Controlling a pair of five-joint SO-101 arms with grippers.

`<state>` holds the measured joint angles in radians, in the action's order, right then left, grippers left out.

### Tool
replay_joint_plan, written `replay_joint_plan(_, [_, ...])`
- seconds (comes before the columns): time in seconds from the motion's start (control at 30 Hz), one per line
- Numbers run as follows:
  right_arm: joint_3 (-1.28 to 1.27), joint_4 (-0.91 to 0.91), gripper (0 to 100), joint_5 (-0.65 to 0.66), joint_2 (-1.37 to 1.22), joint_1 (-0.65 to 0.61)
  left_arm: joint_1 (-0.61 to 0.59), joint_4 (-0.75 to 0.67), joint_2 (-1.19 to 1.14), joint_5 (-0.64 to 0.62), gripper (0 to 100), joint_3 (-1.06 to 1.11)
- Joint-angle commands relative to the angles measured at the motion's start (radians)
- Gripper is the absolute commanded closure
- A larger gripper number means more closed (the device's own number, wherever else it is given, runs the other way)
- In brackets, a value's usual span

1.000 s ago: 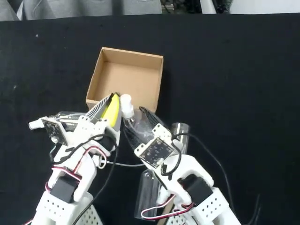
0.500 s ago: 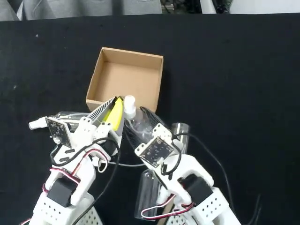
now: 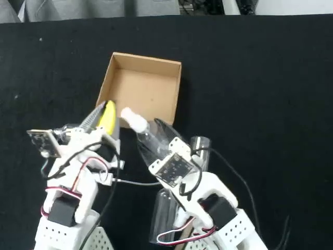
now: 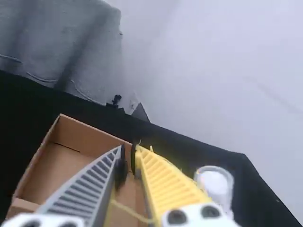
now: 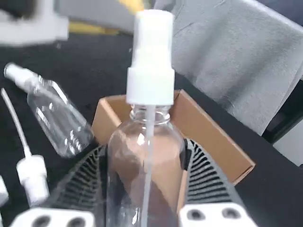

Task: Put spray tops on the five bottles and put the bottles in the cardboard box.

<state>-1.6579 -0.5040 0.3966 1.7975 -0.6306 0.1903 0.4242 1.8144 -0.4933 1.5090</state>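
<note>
Our right hand [image 5: 144,153] is closed around a clear bottle [image 3: 147,136], one ribbed black finger on each side of its body. A white spray top [image 5: 151,61] sits on its neck, with the dip tube running down inside. The collar looks seated, though we cannot tell whether it is fully tightened. From above, the bottle leans toward the cardboard box [image 3: 147,60], its top right at the near wall.

Our left hand [image 4: 127,158] has its grey and yellow fingers drawn together with nothing between them. It points over the box's near left corner, just beside the spray top.

We judge the step in hand to be getting this capped bottle into the box. To do it well, we would:
- keep the grip firm on the slick wall and raise the bottle until its base clears the near wall
- carry it over the bare cardboard floor and lower it close to a wall or corner, since four more must fit
- let go only once it rests on the floor
- draw the left hand aside first, so it cannot knock the top

Farther out, another capped bottle [image 5: 61,125] lies on the black tabletop [image 3: 260,104], near a loose spray top [image 5: 31,177]. An uncapped bottle [image 3: 200,143] waits beside the right arm.
</note>
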Motion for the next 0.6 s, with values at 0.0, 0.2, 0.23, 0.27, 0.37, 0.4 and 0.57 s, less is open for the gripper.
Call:
replay_joint_plan(0.0, [0.114, 0.000, 93.5, -0.078, 0.104, 0.015, -0.054, -0.003, 0.012, -0.017, 96, -0.059])
replay_joint_plan(0.2, [0.119, -0.009, 93.5, -0.089, 0.104, -0.051, -0.045, -0.003, 0.012, -0.009, 96, -0.044])
replay_joint_plan(0.23, [0.122, -0.029, 93.5, -0.087, 0.104, -0.072, -0.045, -0.003, 0.012, -0.009, 96, -0.044])
replay_joint_plan(0.27, [0.128, -0.048, 93.5, -0.087, 0.104, -0.089, -0.045, -0.003, 0.012, -0.006, 96, -0.044])
replay_joint_plan(0.37, [0.156, -0.098, 93.5, -0.087, 0.104, -0.114, -0.015, 0.005, 0.012, 0.087, 96, -0.045])
replay_joint_plan(0.4, [0.166, -0.110, 93.5, -0.087, 0.104, -0.117, 0.005, 0.008, 0.012, 0.132, 96, -0.044])
replay_joint_plan(0.57, [0.203, -0.172, 93.5, -0.080, 0.104, -0.120, 0.128, 0.091, 0.012, 0.247, 96, -0.051])
